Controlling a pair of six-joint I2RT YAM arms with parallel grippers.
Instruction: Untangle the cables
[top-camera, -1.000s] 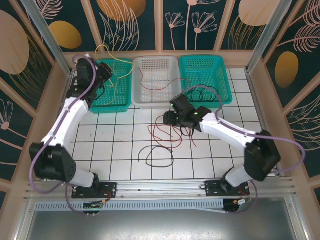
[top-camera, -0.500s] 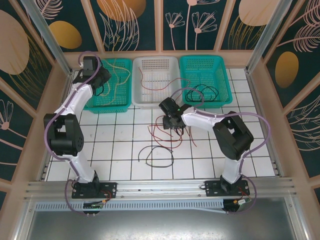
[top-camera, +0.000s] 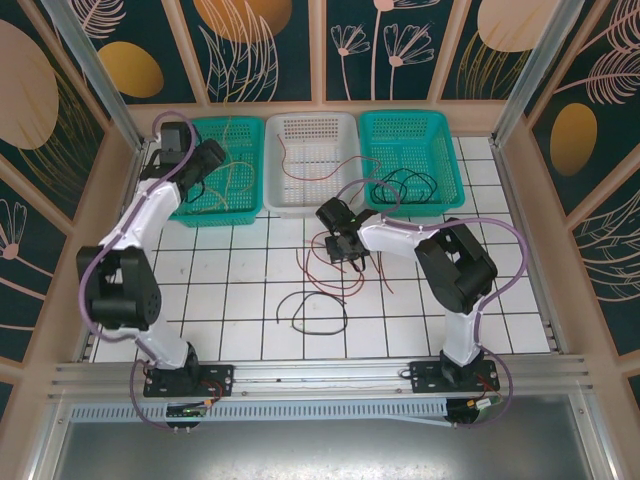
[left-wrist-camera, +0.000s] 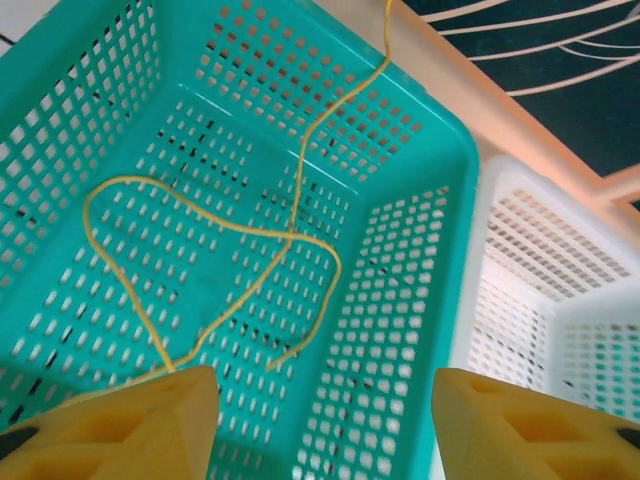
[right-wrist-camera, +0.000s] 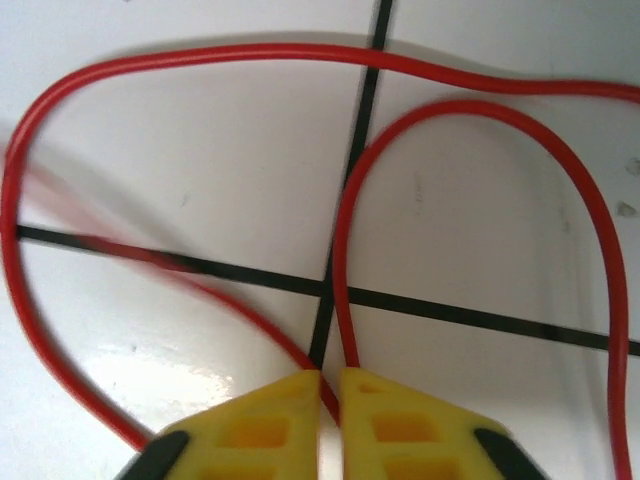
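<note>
A yellow cable lies looped on the floor of the left teal basket, and one strand runs up over its far rim. My left gripper hovers above that basket, open, with nothing between its fingers. On the tiled floor lies a tangle of red cables, and a black cable is looped just in front of it. My right gripper is down on the tangle. It is shut on a red cable, whose loops curve away over the tiles.
A white basket in the middle holds another red cable. The right teal basket holds black cables. All three baskets line the far edge of the tiled floor.
My left gripper has opened, and the yellow cable it held up has dropped into the teal basket. My right gripper came down onto the red tangle and shut on a red cable.
</note>
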